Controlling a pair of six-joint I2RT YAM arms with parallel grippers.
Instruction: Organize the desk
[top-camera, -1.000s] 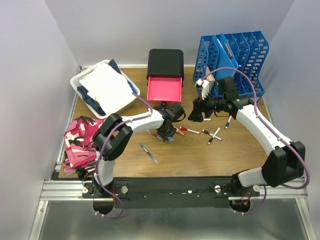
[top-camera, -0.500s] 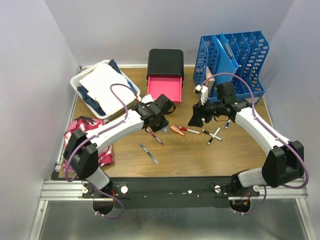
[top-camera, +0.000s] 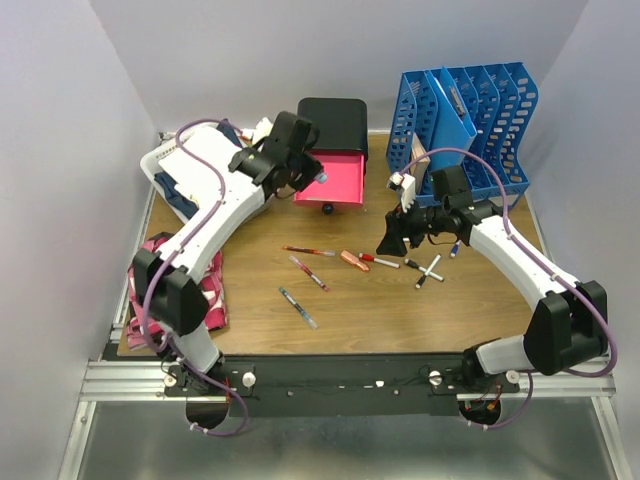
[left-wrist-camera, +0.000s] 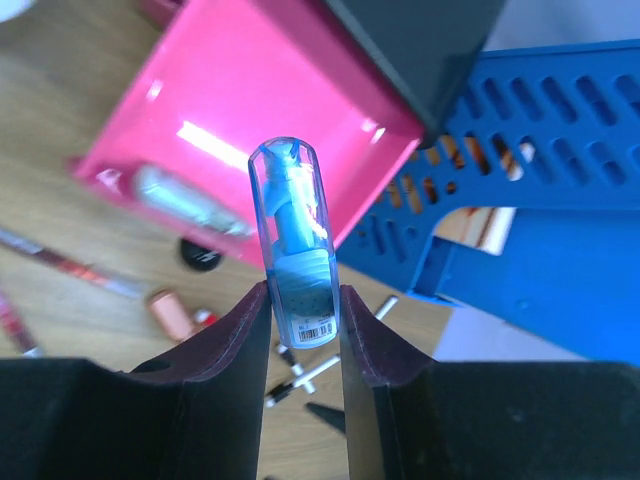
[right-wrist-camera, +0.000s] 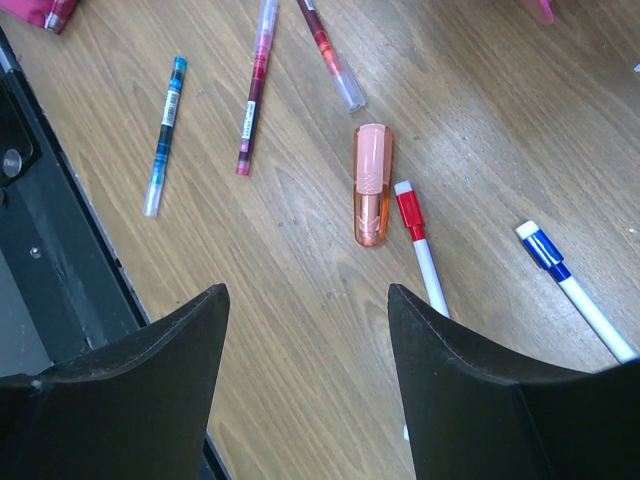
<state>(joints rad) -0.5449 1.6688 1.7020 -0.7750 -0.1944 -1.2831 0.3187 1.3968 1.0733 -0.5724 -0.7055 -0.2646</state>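
The desk (top-camera: 400, 310) fills the middle of the top view, its metal rail at 6 o'clock just ahead of the arm bases.

At 12 o'clock stands a black drawer unit (top-camera: 332, 122) with its pink drawer (top-camera: 340, 185) pulled open. In the left wrist view a pale tube (left-wrist-camera: 185, 200) lies inside it near the front wall. At 2 o'clock a blue file rack (top-camera: 480, 100) holds a blue folder (top-camera: 452, 118) in one of its left slots. At 10 o'clock a white basket (top-camera: 160, 160) carries white paper (top-camera: 205, 165) over something dark blue. A pink patterned cloth (top-camera: 165, 265) lies at 9 o'clock.

The left gripper (left-wrist-camera: 303, 295) hangs above the open drawer, its jaws pinching a clear blue capsule (left-wrist-camera: 293, 230) that stands upright between them.

The right gripper (right-wrist-camera: 305, 295) hovers over the desk's middle with its jaws spread and nothing between them. Below it on the wood lie an orange capsule (right-wrist-camera: 372, 185), a red-capped marker (right-wrist-camera: 415, 235) just beside it, a blue-capped marker (right-wrist-camera: 565, 280) and three loose pens (right-wrist-camera: 253, 95).
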